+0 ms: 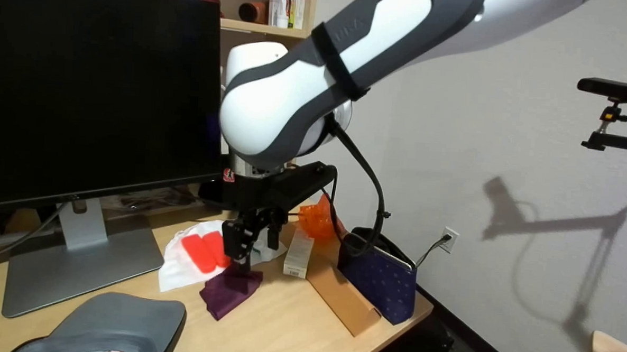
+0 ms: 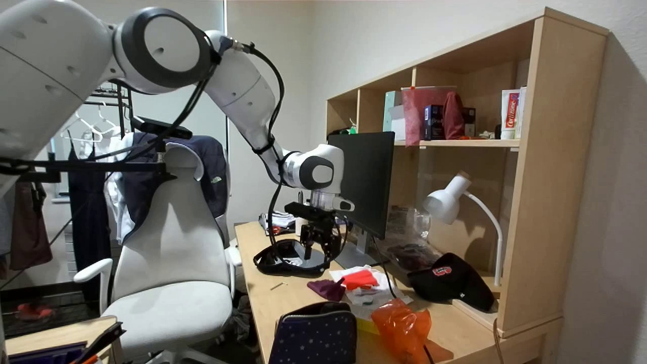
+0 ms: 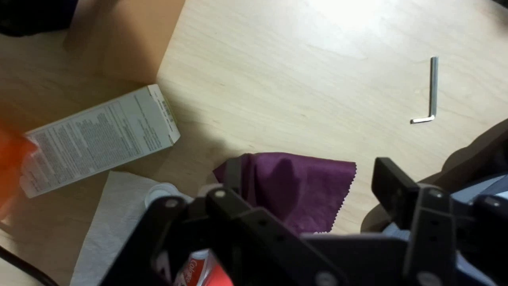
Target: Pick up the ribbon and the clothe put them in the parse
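Over the surface (image 1: 286,317), the hand (image 3: 312,178) hangs with its jaws apart above the purple cloth (image 3: 313,188) lying there. Near the cloth is a white box (image 3: 101,139); farther out, past the tan cardboard (image 1: 340,296), the navy purse (image 1: 380,279) stands.

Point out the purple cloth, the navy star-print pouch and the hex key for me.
Purple cloth (image 3: 307,190): wrist view, middle of its visible fabric.
Navy star-print pouch (image 2: 316,334): in an exterior view, on its camera-facing side.
Hex key (image 3: 433,87): wrist view, halfway along its long arm.
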`<act>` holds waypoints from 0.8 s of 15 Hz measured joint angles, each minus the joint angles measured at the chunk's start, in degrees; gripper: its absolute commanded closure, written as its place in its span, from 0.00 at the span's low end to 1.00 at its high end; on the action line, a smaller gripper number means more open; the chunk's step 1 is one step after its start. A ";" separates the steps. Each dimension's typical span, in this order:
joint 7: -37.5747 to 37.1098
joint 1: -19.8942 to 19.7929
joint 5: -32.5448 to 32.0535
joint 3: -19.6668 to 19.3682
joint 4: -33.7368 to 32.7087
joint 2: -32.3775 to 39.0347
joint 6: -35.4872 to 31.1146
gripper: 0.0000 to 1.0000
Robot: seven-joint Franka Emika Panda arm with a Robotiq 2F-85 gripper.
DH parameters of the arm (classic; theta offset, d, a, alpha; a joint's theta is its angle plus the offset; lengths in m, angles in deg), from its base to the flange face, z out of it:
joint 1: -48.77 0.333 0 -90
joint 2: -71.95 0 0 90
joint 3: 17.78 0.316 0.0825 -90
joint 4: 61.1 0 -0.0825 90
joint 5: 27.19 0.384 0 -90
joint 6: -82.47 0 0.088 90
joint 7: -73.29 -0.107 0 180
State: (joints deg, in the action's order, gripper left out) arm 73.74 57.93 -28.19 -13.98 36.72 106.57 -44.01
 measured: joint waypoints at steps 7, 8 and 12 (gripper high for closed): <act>2.71 -0.13 0.00 -0.17 -8.12 10.13 0.22 0.00; 3.28 -0.15 0.00 -0.18 -9.36 11.43 0.48 0.00; 4.85 -0.12 -0.51 -0.18 -13.92 15.39 1.07 0.00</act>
State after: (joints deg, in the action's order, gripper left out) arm 78.59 57.81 -28.70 -14.16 22.80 121.96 -42.94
